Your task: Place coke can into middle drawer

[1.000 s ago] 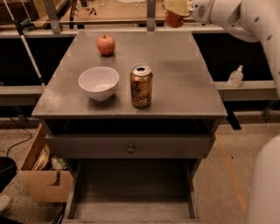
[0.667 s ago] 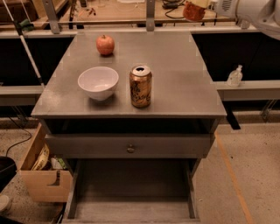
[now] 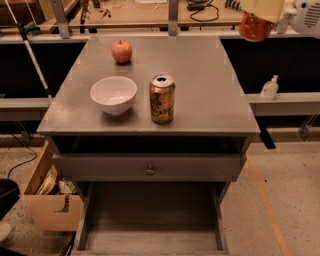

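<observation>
- Nearest you, one middle drawer (image 3: 150,239) stands pulled out at the bottom of the cabinet, with its flat grey floor and low side walls in view.
- Left of it on the ground you see one cardboard box (image 3: 50,212). It has things inside, too dim to name.
- Just above the drawer is one shut drawer front (image 3: 100,167) with a single round knob (image 3: 150,170) at its middle. A dark gap runs between it and the cabinet top (image 3: 210,95).
- You can count three things on the top. One gold can (image 3: 162,99) stands upright near the front edge, its tab hole open. Its dark lettering cannot be read.
- One white bowl (image 3: 113,94) sits just left of the gold can, close to it but apart.
- One apple (image 3: 121,51) rests well behind the bowl, towards the far left.
- To the right, off the cabinet, one small clear bottle (image 3: 270,87) stands on a low ledge.
- That makes two cans in all. The second is the red coke can (image 3: 254,29), held in the air at the far top right, beyond the cabinet's back corner and well apart from the drawer. No script on it can be read.
- Your gripper (image 3: 262,12) is up there too, clamped around the coke can from the side.
- Behind everything runs one bench (image 3: 140,12) with cables lying on it.
</observation>
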Robot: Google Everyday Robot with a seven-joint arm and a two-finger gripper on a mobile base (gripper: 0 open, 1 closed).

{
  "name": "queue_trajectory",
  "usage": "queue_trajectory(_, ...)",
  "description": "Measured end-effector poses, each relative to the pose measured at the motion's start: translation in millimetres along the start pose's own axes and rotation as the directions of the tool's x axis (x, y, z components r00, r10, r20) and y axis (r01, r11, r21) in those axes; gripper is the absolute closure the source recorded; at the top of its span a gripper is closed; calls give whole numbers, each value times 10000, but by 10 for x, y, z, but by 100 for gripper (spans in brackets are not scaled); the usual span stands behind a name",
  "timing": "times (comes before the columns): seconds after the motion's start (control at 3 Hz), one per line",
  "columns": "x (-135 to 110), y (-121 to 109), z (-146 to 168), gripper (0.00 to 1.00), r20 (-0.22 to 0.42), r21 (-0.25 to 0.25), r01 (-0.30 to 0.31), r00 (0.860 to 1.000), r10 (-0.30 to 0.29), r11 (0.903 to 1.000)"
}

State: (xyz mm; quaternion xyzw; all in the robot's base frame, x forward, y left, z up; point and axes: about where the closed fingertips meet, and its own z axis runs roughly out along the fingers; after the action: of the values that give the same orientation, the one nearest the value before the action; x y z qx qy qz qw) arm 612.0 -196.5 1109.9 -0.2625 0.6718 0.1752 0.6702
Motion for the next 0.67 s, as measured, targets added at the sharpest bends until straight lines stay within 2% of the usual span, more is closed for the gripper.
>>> queue_trajectory(0.33,453,527,-380,100,-610,-637,-82,9981,43,9979)
queue_trajectory(0.67,951,994,-826,100,-1196,-1267,-449,9924,297,9909)
